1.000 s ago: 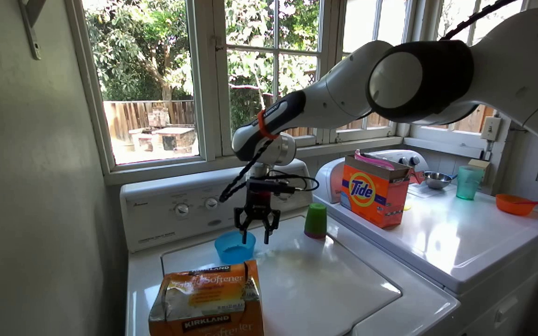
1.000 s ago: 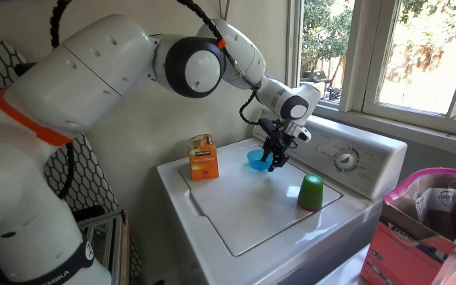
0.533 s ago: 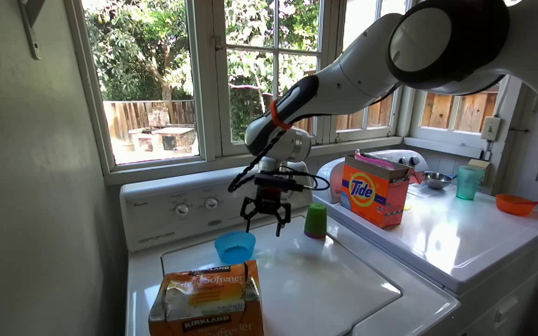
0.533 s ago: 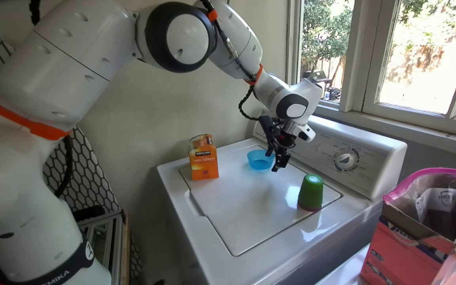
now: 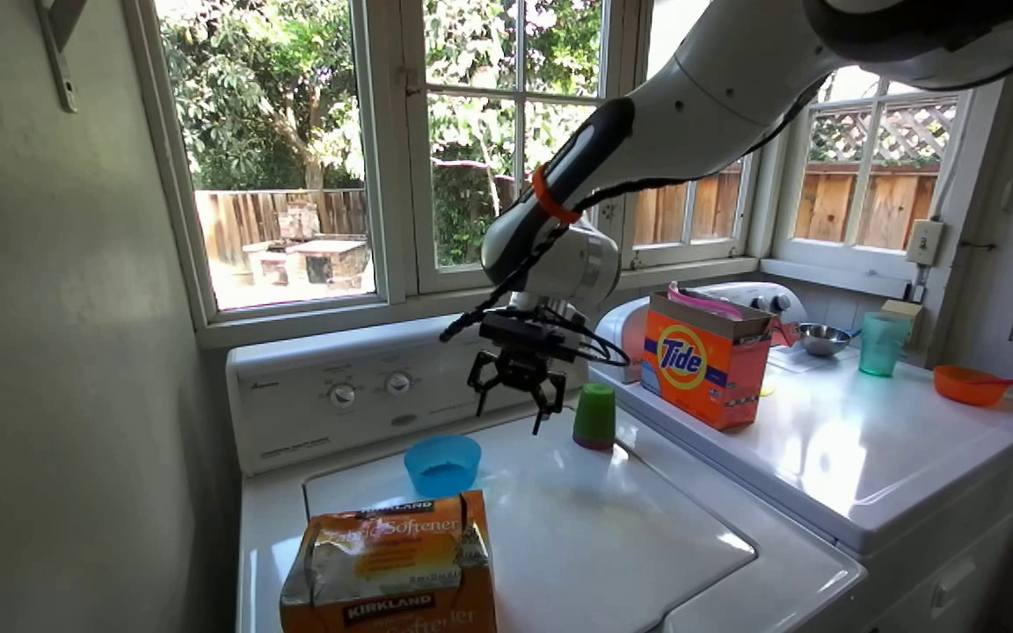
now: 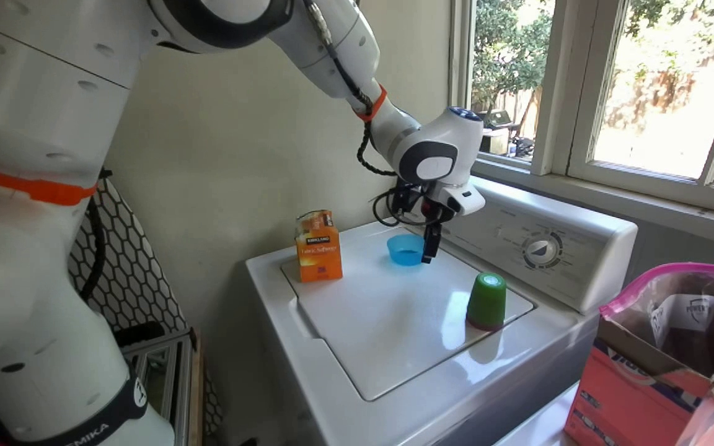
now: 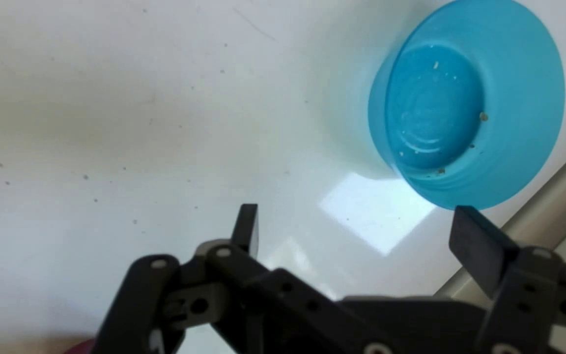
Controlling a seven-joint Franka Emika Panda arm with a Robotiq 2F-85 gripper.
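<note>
My gripper (image 7: 356,209) hangs above the white washer lid (image 5: 594,519) with its jaws wide apart and nothing between them. Closest to it is a translucent blue bowl (image 7: 465,103), upright, with a few small crumbs inside. In the wrist view the bowl lies beyond the right fingertip and overlaps it only in line of sight. Both exterior views show the bowl (image 5: 442,462) on the lid, left of the gripper (image 5: 508,422). A green cup (image 6: 486,301) stands upside down on the lid, its lower rim dark pink. One finger is hidden in an exterior view, where the bowl (image 6: 405,249) sits behind the gripper.
An orange Kirkland fabric softener box (image 5: 392,563) stands on the lid near the wall. Behind the lid rises the washer's control panel (image 6: 537,248). On the adjoining machine are a Tide box (image 5: 704,360), a metal bowl (image 5: 823,340), a teal cup (image 5: 883,345) and an orange bowl (image 5: 968,387).
The jaws have spread wider. My gripper has risen a little, turned, and moved off from the blue bowl toward the green cup's side. Bowl, cup and boxes have stayed in place.
</note>
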